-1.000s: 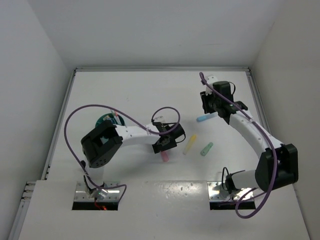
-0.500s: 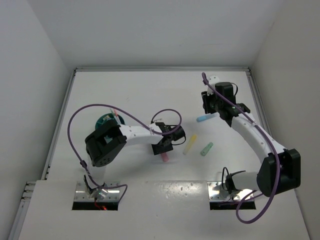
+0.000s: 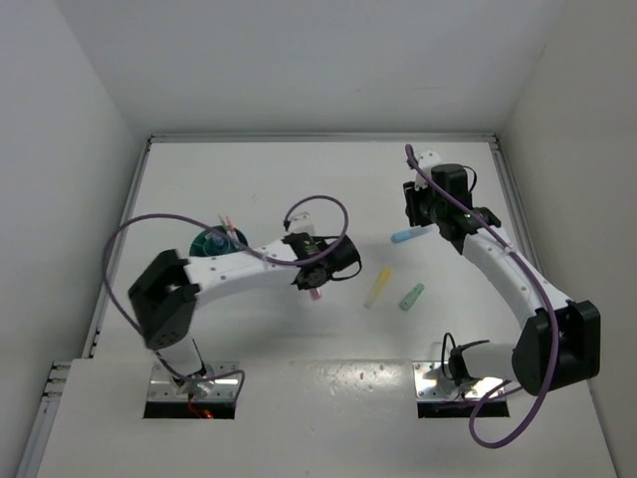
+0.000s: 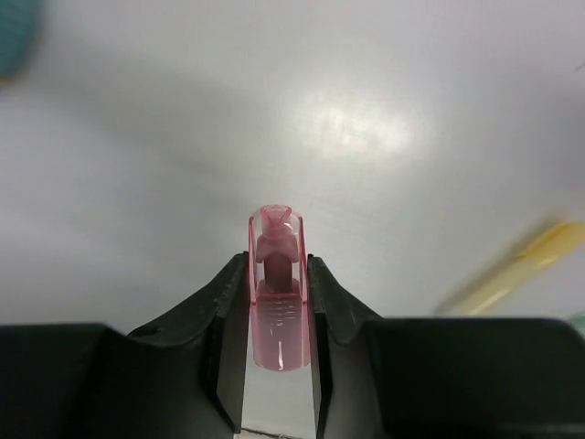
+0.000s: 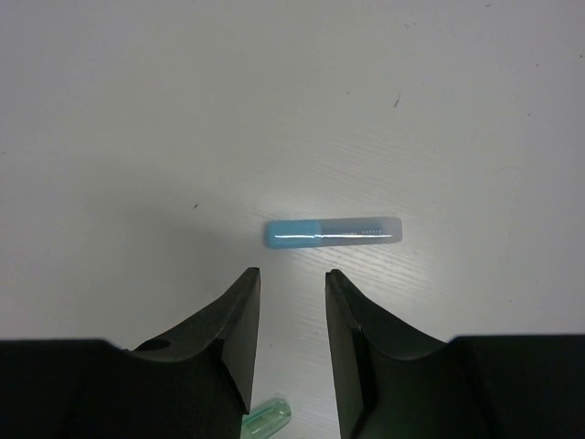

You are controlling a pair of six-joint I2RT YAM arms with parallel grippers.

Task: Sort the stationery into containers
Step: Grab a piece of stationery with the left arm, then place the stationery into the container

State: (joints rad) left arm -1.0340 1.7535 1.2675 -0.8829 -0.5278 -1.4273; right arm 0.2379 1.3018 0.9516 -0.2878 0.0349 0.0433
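Top external view: the left gripper (image 3: 317, 280) sits near the middle of the white table (image 3: 299, 189), its jaws pinching a stubby pink marker (image 3: 316, 293) whose end pokes out below the fingers. Behind it to the left stands the dark-teal cup (image 3: 210, 244), with a thin pink pen (image 3: 228, 221) sticking up out of it. To the right of the held marker lie a yellow marker (image 3: 378, 288) and, just beside it, a green marker (image 3: 412, 297), apart from each other. The right gripper (image 3: 422, 213) hangs over the far right part of the table, close to a blue-capped clear tube (image 3: 411, 236). In the left wrist view the pink marker (image 4: 277, 306) is clamped upright between the black fingers (image 4: 230, 302), its translucent cap clear of the tips; the yellow marker (image 4: 521, 273) is a blur at the right, and a corner of the cup (image 4: 14, 37) shows top left. In the right wrist view the jaws are slightly spread with nothing between them, and the tube (image 5: 334, 232) lies crosswise just beyond the gripper (image 5: 291, 274), not touching it; the green marker (image 5: 265, 419) peeks in below.
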